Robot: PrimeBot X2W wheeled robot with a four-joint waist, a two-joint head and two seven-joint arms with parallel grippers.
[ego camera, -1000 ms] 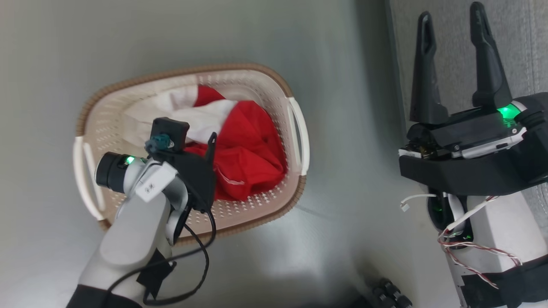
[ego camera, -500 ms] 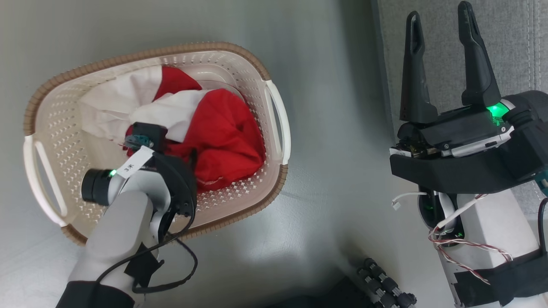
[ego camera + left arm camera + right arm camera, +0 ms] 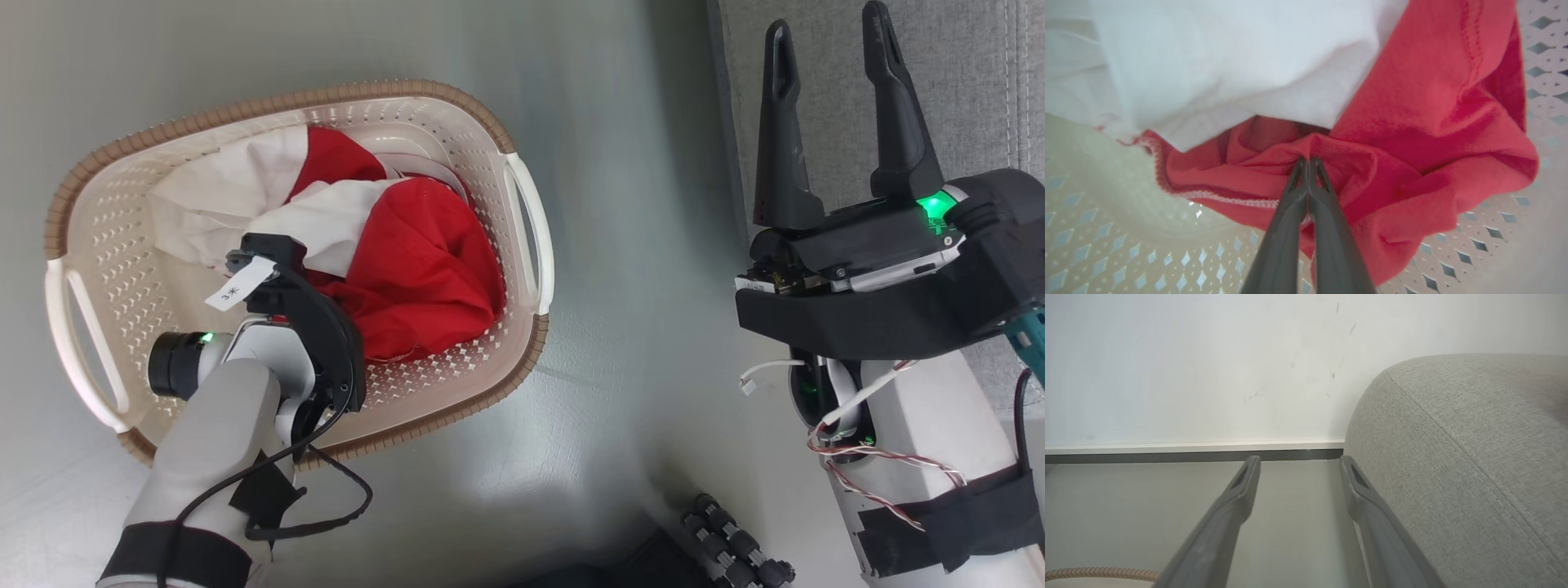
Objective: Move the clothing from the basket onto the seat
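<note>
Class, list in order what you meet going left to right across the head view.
In order: basket's left handle → white garment → red garment → basket's right handle → floor → right gripper.

You've got a cream-white basket in front of you, diamond-shaped holes patterned all over its walls, with a brown woven-look band round the rim. Inside it your clothing reads bright red, with white zigzag stitching running along one hem, and there's a plain white piece lying across it. Your left gripper shows dark grey against that red. Your right gripper is black, with a green light glowing at its base. The seat is a flecked grey weave with matching grey seams. The floor is a glossy grey-green and the wall is white.
</note>
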